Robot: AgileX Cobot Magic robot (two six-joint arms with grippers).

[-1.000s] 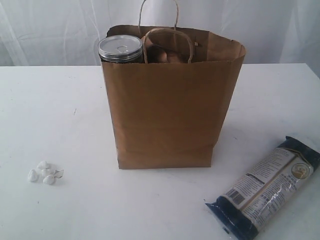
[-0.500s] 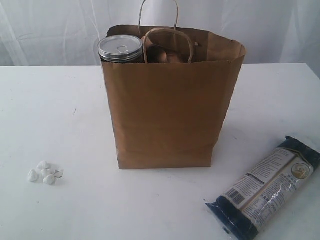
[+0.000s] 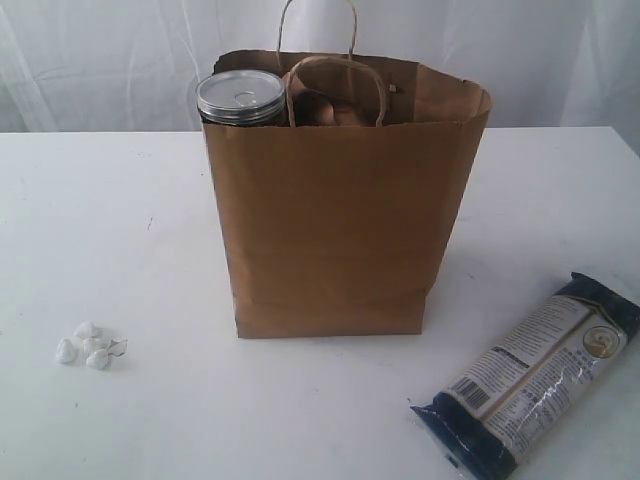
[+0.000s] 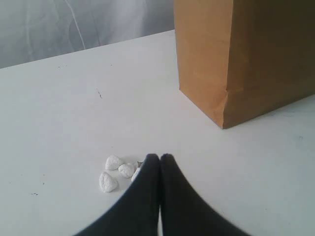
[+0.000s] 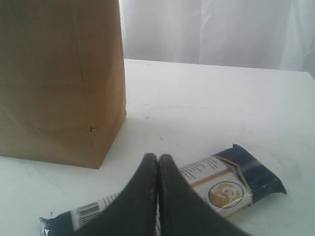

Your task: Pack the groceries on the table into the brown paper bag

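Bag [image 3: 340, 220], can [image 3: 240, 97], packet [image 3: 530, 385] and the small white lumps [image 3: 90, 345] are sitting exactly where they were a second ago; nothing is shifting on the table [image 3: 120, 220].

Only the exterior view is showing the bag's open top. The can is standing inside at the left corner, its silver pull-tab lid poking above the rim beside two twisted loop handles [image 3: 335, 65]. Neither arm is appearing there.

The left wrist view is showing the left gripper [image 4: 160, 158] with black fingers pressed together, holding nothing, its tips just beside the lumps. The right wrist view is showing the right gripper [image 5: 158, 157] likewise closed and empty, above the packet, which is lying flat on the table, right of the bag and apart from it.

The bag is looking like matte, creased brown paper. The packet is long and glossy, dark blue at the ends, with a pale printed label. The lumps are rounded and chalky.
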